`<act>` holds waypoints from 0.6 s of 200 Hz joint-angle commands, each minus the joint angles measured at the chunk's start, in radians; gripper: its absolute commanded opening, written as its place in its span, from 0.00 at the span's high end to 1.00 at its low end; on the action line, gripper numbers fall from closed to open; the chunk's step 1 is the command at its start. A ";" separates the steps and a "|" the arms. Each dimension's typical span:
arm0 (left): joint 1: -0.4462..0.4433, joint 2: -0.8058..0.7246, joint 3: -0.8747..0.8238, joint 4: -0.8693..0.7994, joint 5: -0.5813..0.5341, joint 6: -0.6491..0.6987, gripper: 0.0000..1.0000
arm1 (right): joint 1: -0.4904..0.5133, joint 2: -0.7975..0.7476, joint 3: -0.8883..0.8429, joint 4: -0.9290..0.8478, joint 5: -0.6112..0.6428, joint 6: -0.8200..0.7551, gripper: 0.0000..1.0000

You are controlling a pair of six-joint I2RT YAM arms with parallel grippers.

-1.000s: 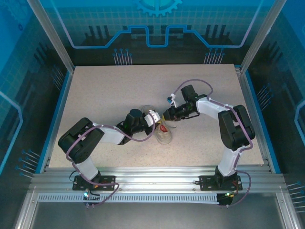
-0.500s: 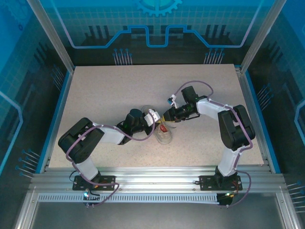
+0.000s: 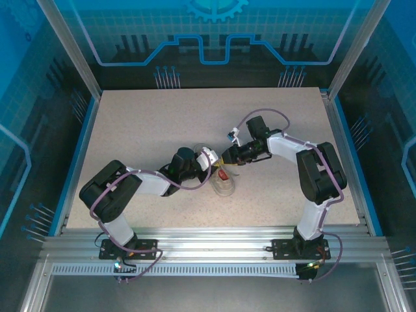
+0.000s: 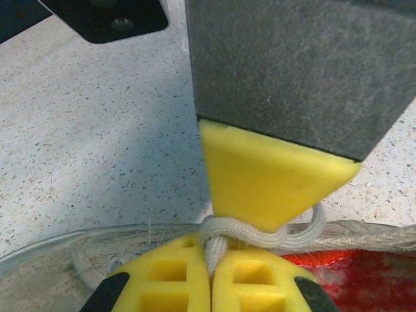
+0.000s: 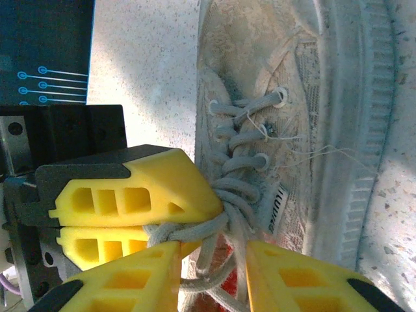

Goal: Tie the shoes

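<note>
The top external camera sits high above and behind the arm bases, looking down over the whole table (image 3: 143, 130), far enough that the sneaker (image 3: 224, 187) is small near the centre. The left wrist camera looks along the left gripper (image 4: 211, 279) from very close, meeting the laces (image 4: 224, 234) at a low angle. The right wrist camera, equally near, looks past the right gripper (image 5: 214, 273) onto the sneaker's laced top. All three views share the laces at the shoe's mouth.

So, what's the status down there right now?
Left gripper shut on lace. Right gripper open astride lace. Sneaker: no bow yet. Grippers tightly crowded.
</note>
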 commanded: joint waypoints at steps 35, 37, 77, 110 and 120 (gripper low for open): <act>-0.004 -0.008 0.039 -0.027 0.034 -0.047 1.00 | 0.037 0.026 0.024 -0.018 -0.052 -0.022 0.68; -0.004 -0.009 0.039 -0.027 0.034 -0.048 1.00 | 0.038 0.028 0.026 -0.017 -0.053 -0.022 0.68; -0.003 -0.008 0.039 -0.024 0.044 -0.066 1.00 | 0.054 0.019 0.041 -0.026 -0.025 -0.026 0.93; -0.003 -0.028 0.025 -0.041 0.045 -0.076 1.00 | 0.052 -0.031 0.016 0.001 0.057 -0.007 1.00; -0.004 -0.038 0.014 -0.041 0.047 -0.078 1.00 | 0.052 -0.045 0.005 0.014 0.083 0.001 1.00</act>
